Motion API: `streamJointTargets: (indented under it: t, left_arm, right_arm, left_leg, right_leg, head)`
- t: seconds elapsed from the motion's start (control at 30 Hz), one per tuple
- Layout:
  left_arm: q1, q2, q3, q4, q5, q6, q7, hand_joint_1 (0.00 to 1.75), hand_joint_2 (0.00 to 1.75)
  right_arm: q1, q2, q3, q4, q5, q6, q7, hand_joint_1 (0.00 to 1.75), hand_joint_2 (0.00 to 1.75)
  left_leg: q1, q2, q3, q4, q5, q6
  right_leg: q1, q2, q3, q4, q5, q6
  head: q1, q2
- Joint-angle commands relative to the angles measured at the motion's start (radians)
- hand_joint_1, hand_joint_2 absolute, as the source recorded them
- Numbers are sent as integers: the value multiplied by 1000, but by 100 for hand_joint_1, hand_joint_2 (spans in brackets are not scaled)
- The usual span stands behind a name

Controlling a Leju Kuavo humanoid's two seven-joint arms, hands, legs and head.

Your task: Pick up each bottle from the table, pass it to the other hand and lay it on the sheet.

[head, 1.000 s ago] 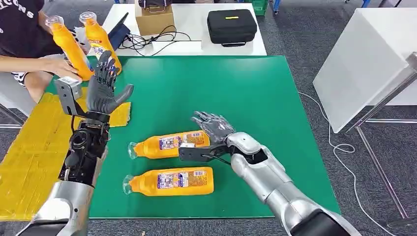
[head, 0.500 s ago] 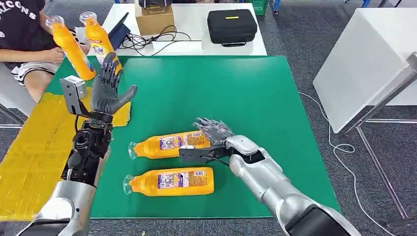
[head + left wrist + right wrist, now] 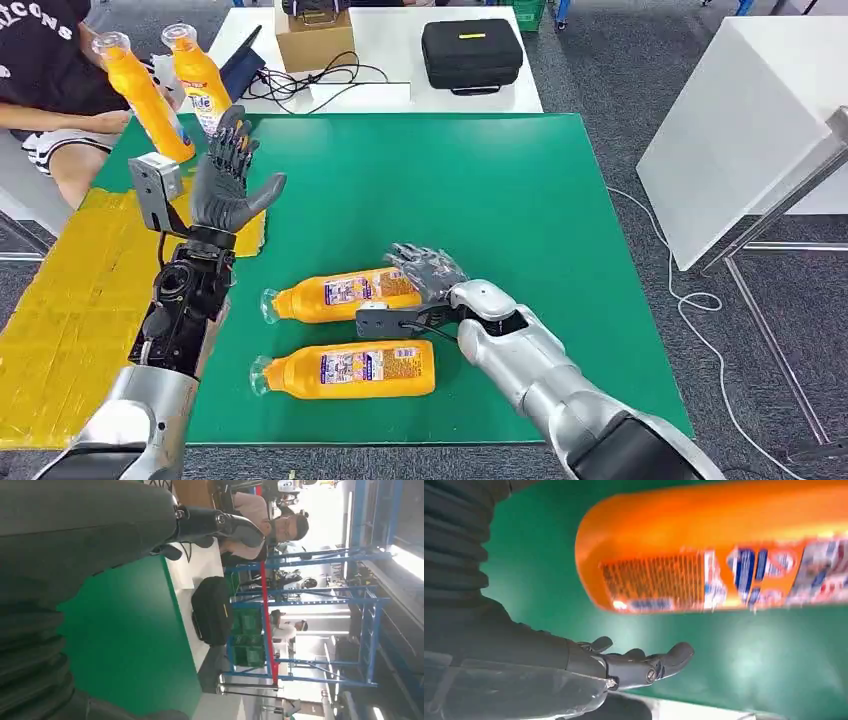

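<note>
Two orange bottles lie on their sides on my green desk: far bottle, near bottle. Right hand sits at the far bottle's base, fingers spread, gripping nothing. Left hand is raised, fingers spread, empty, over the yellow sheet on the left.

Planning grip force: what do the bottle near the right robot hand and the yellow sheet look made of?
Bottle: likely glossy orange plastic, shown by its sheen and printed label. Yellow sheet: matte with a faint grid texture, perhaps foam or cloth; unclear.
</note>
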Motion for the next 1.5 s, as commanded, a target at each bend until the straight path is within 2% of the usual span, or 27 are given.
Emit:
streamJointTargets:
  t: [0.03,0.63,0.87,0.9,0.93,0.97,1.03,1.07,1.1,1.17,1.27,1.5]
  left_arm:
    - [-54,-2,-22,81,4,0,-1,0,175]
    - [-54,-2,-22,81,4,0,-1,0,175]
    - [-60,-11,-31,97,14,1,0,0,175]
    - [-60,-11,-34,99,15,-1,0,0,175]
    - [-62,-12,-37,103,17,-3,0,0,175]
    - [-65,-15,-38,107,17,1,0,0,175]
    - [-69,-19,-40,116,17,6,0,0,175]
    - [-70,-20,-41,119,18,7,0,0,175]
    - [-65,-22,-37,113,18,13,0,0,175]
    - [-57,-21,-35,103,18,16,-1,0,175]
    - [-33,-26,-35,47,11,22,-5,0,175]
    - [-30,-27,-37,25,15,16,8,0,175]
  right_arm:
    - [-62,14,50,127,5,17,8,0,175]
    - [-62,14,50,127,5,17,8,0,175]
    - [-62,24,40,171,-10,88,41,0,175]
    - [-62,23,41,174,-8,94,49,10,175]
    - [-62,20,46,179,0,103,71,66,175]
    - [-63,19,61,186,18,109,98,143,175]
    - [-59,18,78,190,40,116,122,175,175]
    - [-56,17,85,190,50,117,128,175,175]
    - [-53,15,150,191,123,99,173,162,175]
    - [-47,16,191,187,171,76,210,161,175]
    - [-39,22,223,175,211,56,239,175,175]
    - [-37,9,212,158,225,59,235,175,175]
  left_leg:
    - [0,-1,4,0,-1,-1]
    - [0,-1,2,0,-1,-1]
    - [0,-2,4,0,-2,-1]
    - [0,-1,2,0,0,-1]
    - [0,-2,4,0,-1,-1]
    - [0,-2,6,0,-2,-1]
    - [0,-2,5,0,-1,-1]
    - [0,-2,2,0,0,-1]
    - [1,-3,5,0,-1,-1]
    - [0,-2,6,-1,-1,-1]
    - [1,0,7,-1,-2,-1]
    - [0,-2,4,-1,-1,-1]
  right_leg:
    - [0,-3,5,0,-2,0]
    - [0,-2,2,0,-1,0]
    - [0,-3,5,0,-2,0]
    - [0,-2,2,0,-1,0]
    - [0,-3,5,0,-2,0]
    - [1,-3,7,0,-3,0]
    - [0,-4,6,-1,-2,0]
    - [0,-3,3,-1,-1,0]
    - [1,-4,6,-1,-2,0]
    - [1,-4,7,-2,-2,0]
    - [1,-2,8,-2,-2,0]
    - [0,-3,5,-1,-1,0]
  head:
    - [0,0]
    - [0,0]
    - [0,0]
    - [0,0]
    - [0,0]
    - [0,0]
    - [0,0]
    - [0,0]
    - [0,0]
    - [0,0]
    - [0,0]
    - [0,0]
